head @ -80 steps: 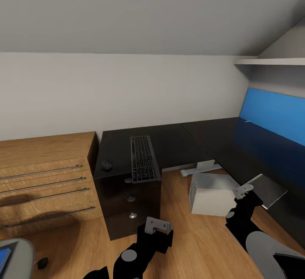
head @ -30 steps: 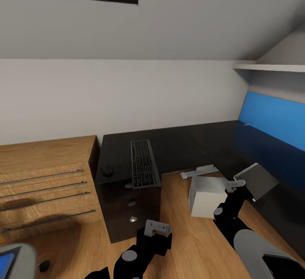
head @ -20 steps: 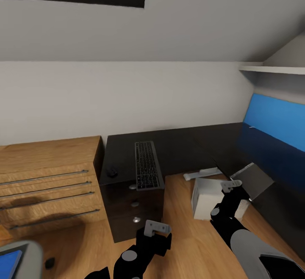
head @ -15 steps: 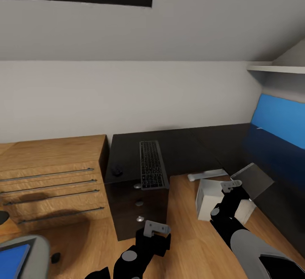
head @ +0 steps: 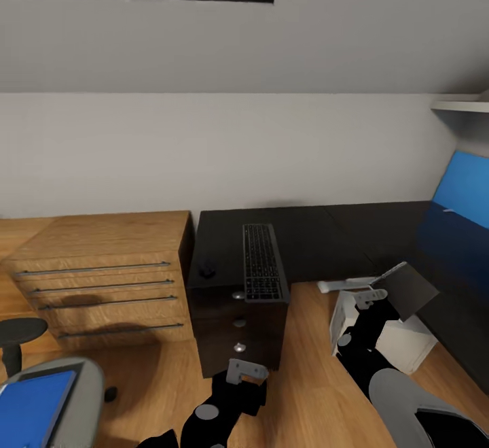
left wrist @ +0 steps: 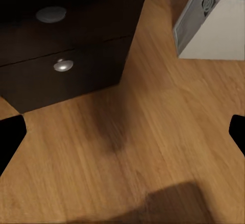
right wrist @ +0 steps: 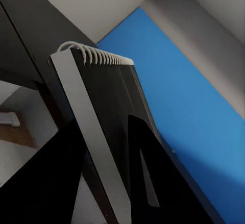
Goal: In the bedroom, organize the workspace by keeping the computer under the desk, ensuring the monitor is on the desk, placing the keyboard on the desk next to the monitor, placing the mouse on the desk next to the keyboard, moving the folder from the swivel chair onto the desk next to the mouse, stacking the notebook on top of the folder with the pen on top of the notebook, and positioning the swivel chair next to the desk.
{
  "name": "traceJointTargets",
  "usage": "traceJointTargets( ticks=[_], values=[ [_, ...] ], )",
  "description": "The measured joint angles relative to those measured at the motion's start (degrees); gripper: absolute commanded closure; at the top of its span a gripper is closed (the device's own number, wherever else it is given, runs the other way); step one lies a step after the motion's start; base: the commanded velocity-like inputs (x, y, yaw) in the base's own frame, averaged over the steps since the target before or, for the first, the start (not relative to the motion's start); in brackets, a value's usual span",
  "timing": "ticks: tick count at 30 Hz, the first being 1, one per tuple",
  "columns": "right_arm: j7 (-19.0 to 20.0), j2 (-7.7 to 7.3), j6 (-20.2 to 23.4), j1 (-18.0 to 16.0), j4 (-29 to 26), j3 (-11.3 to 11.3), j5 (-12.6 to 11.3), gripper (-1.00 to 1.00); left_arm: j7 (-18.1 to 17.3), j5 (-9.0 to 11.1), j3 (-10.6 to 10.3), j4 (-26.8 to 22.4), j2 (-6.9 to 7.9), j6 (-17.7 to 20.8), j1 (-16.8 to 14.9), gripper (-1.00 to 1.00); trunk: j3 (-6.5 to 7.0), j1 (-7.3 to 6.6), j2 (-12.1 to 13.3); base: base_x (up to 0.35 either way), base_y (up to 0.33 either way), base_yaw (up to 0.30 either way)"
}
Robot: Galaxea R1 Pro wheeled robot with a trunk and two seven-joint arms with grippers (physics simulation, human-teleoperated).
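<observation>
Gripping the notebook edge-on, the right fingers sit well right of the folder; left fingers spread empty.

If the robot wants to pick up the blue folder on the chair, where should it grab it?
Probably by an edge. The folder lies flat on the seat of the swivel chair, so there is little height to pinch from the side. The free left gripper could come down from above at the edge nearest the robot and close across its thin thickness. Part of the folder is cut off by the picture.
</observation>
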Motion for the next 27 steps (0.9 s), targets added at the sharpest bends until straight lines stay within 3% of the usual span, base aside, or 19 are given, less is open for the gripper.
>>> traceJointTargets(
  ticks=[5, 25, 26, 27],
  values=[
    [-0.1, 0.07, 0.0, 0.0, 0.0, 0.0, 0.3, 1.0, -0.2, -0.2, 0.4, 4.4, -0.55, -1.1, 0.0, -1.0, -0.35, 0.0, 0.0, 0.0, 0.0, 0.144],
    [0.0, 0.03, 0.0, 0.0, 0.0, 0.0, 1.6, 1.0, -0.1, -0.2, 0.5, 5.0, -1.31, -2.5, 0.0, -1.0, -1.05, 0.0, 0.0, 0.0, 0.0, 0.044],
    [-0.1, 0.01, 0.0, 0.0, 0.0, 0.0, 1.7, 1.0, -0.1, -0.2, 0.5, 5.0, -1.31, -2.5, 0.0, -1.0, -1.07, 0.0, 0.0, 0.0, 0.0, 0.0],
    [-0.1, -0.02, -0.5, 0.4, 0.0, 0.3, 4.5, 1.0, -0.1, -0.2, 0.5, 5.1, -1.32, -2.5, 0.0, -1.0, -1.08, 0.0, 0.0, 0.0, 0.0, 0.0]
  ],
)
